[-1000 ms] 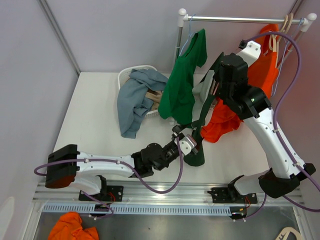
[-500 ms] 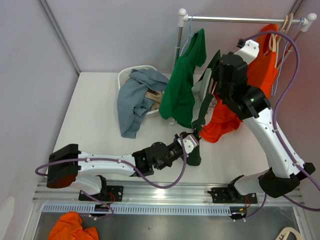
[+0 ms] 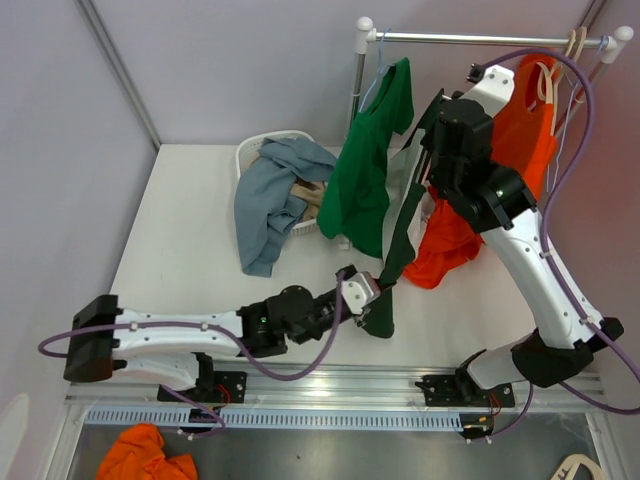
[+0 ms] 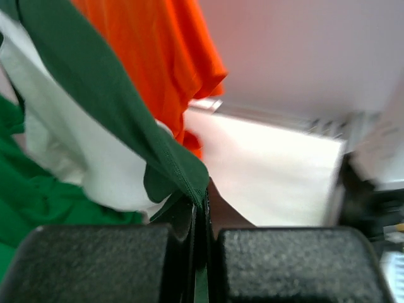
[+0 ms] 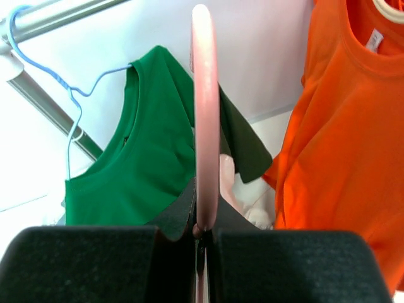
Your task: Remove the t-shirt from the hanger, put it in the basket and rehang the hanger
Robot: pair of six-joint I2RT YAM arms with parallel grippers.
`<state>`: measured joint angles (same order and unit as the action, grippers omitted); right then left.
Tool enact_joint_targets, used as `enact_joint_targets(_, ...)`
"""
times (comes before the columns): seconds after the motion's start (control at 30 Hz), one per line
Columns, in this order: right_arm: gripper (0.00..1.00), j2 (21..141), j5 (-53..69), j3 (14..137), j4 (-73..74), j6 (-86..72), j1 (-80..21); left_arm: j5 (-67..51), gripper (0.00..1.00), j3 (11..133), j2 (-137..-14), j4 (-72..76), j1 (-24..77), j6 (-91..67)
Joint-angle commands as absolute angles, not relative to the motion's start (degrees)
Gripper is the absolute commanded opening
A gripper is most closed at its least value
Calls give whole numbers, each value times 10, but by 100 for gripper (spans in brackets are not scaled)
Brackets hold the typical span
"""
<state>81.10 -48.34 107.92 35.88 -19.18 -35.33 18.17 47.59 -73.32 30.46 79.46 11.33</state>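
Observation:
A dark green t-shirt hangs stretched between my two grippers. Its top sits on a pink hanger, and my right gripper is shut on that hanger's upper part, held high near the rail. In the top view the right gripper sits at the shirt's upper end. My left gripper is well above the table, shut on the shirt's bottom hem. In the left wrist view the hem runs pinched into the left gripper.
A bright green t-shirt on a blue wire hanger hangs left of the held shirt, and an orange t-shirt hangs to its right. A white basket with blue-grey clothes stands at the back left. Orange cloth lies below the table.
My left gripper closed on the dark green hem and drew back toward the near left. The right arm lifted the hanger a little, and the shirt pulled taut.

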Motion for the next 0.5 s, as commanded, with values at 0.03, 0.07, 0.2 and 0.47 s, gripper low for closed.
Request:
enact_joint_targets(0.03,0,844,-512,1129,297,-157,-340,115,1,465,-651,273,833,1)
enact_joint_targets(0.07,0,857,-512,1136,297,-149,-341,117,1,448,-650,275,843,-17)
enact_joint_targets(0.2,0,883,-515,1165,303,-137,-338,120,1,421,-671,300,895,-38)
enact_joint_targets(0.47,0,892,-508,1172,323,-138,-332,96,1,400,-694,301,907,-76)
